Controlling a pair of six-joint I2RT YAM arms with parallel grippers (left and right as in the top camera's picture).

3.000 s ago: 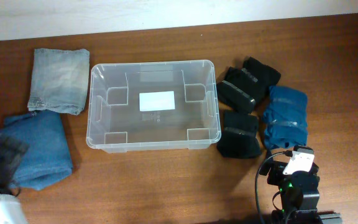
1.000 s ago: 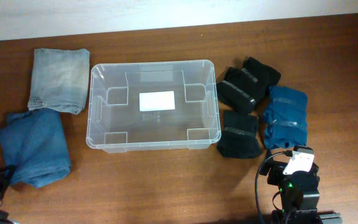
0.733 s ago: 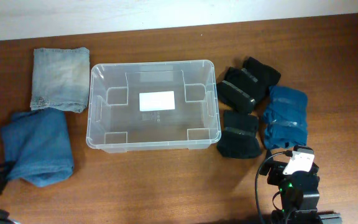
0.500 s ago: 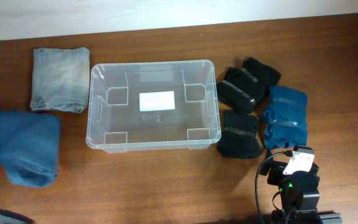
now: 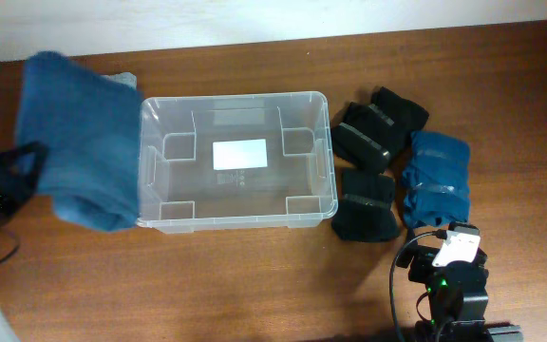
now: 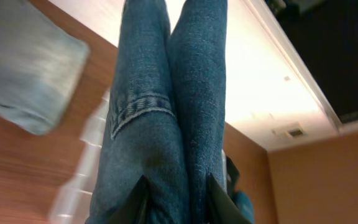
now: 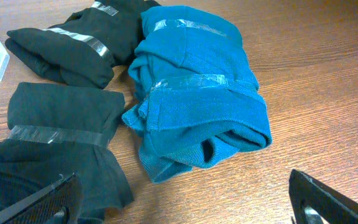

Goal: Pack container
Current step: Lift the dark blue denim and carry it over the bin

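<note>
Wood tabletop (image 5: 254,285) w/ a pale wall along the far edge; the container (image 5: 245,195) sits about mid-table, open side up, white label on its base. My left gripper (image 6: 176,204) is clamped on the folded dark blue jeans (image 5: 79,142): wrist cam shows both fingers (image 6: 138,202) pressed tight vs the denim, one per side of the fold. On overhead the jeans are held off the table at the container's left end, their edge overlapping its left rim. Behind them, also left of the container, a corner of the light-wash jeans (image 5: 124,80) peeks out; wrist cam has that pair blurred. Right of the container, just beside its right wall, lie black bundles (image 5: 367,204), and past them, further from the container, a teal garment (image 5: 435,176), all w/ clear tape strips (image 7: 185,81). My right gripper (image 7: 182,190) sits low over the table off the container's right-front corner, jaws spread wide, nothing btwn them, pointed at the teal garment.
</note>
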